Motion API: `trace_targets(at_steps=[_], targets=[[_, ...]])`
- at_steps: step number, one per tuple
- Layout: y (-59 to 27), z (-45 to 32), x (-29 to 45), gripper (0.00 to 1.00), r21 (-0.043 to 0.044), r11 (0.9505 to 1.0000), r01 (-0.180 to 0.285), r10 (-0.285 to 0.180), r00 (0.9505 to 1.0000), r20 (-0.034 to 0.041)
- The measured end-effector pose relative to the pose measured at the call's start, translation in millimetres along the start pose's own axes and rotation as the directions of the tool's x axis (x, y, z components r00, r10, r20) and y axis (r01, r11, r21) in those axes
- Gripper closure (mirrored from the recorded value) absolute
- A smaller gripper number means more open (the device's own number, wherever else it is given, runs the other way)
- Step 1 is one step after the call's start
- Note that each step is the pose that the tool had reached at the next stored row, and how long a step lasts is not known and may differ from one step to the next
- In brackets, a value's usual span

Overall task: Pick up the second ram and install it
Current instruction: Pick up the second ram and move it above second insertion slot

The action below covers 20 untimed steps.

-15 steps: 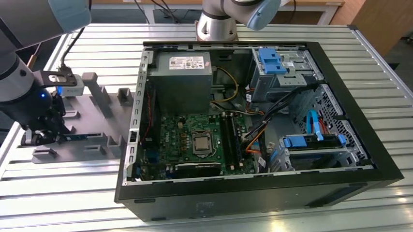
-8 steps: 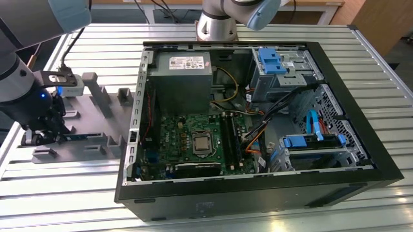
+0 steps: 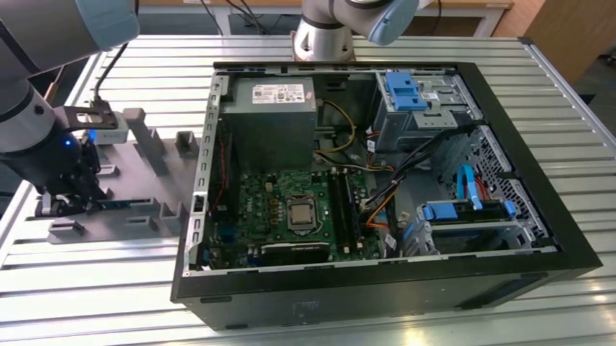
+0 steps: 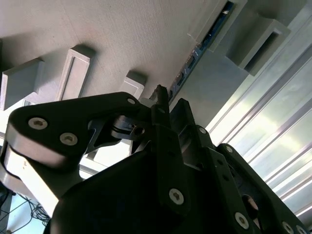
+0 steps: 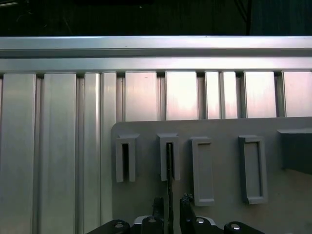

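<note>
Straddling the second ram (image 5: 169, 168), the gripper (image 5: 170, 201) has its jaws slightly apart, one each side, placed to pinch its thin edge. The ram stands on edge in slots of the grey holder (image 5: 219, 127), easy to reach; the open computer (image 3: 385, 180) sits right beside it.

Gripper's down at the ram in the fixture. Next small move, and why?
Probably close the gripper on the second ram. In the first wrist view its fingertips straddle the stick with a slim gap showing on each side, and the stick sits edge-up in its slot on the grey fixture. Lifting looks premature without a grip.
</note>
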State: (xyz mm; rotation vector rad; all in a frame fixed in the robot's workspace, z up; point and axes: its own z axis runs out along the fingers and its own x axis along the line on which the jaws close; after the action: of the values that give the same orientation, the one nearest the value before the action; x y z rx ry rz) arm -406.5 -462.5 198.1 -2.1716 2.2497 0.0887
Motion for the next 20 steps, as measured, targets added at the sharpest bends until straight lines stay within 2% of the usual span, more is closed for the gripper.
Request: trace_targets(at_steps=[10, 20], targets=[[-0.5, 5.7, -1.4, 0.73, -0.0002, 0.9999, 0.011, -0.011, 0.9999, -0.0009], [-2.9, 7.1, -1.6, 0.73, -0.0002, 0.9999, 0.012, -0.012, 0.9999, -0.0009]])
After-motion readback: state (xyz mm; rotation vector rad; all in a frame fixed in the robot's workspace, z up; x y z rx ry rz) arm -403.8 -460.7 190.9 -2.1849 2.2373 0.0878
